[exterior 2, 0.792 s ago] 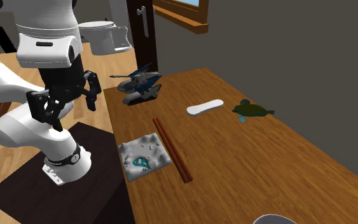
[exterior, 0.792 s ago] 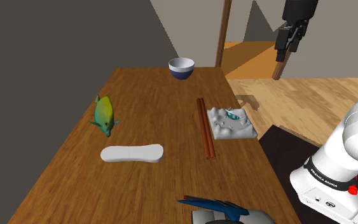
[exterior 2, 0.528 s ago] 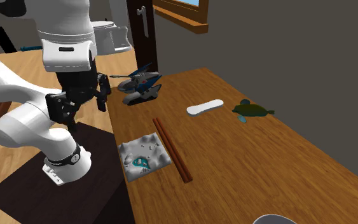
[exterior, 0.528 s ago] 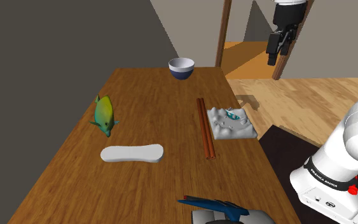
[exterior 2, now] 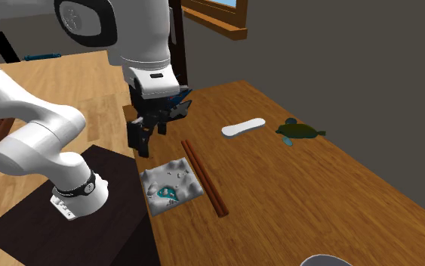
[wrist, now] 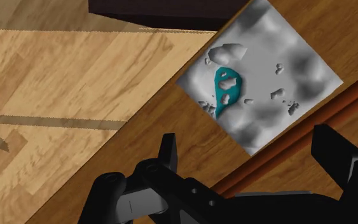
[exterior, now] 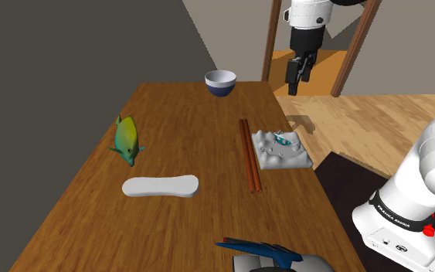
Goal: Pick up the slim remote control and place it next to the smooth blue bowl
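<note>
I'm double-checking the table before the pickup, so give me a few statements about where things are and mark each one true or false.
1. The claw is open and empty. True.
2. The remote lies beside the bowl. False: it lies far down the table from it, nearer the fish.
3. A brown stick lies alongside the grey tile. True.
4. The fish sits in the bowl. False: it lies on the table.
5. The claw hangs over the remote. False: it hangs near the tile, at the table's edge.
</note>
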Robot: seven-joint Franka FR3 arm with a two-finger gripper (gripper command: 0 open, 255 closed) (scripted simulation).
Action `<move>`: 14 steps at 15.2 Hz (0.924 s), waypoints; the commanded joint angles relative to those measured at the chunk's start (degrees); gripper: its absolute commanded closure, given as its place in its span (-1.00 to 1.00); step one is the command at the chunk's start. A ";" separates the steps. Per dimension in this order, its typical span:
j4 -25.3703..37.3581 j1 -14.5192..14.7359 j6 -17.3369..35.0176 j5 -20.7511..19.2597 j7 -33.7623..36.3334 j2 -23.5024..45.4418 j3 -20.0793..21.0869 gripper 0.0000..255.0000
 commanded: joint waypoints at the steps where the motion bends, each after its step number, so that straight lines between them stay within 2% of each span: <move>1: 0.73 1.05 2.20 0.63 -0.06 2.66 1.06 -1.00; 14: 10.57 6.95 14.39 1.39 0.52 23.24 8.50 -1.00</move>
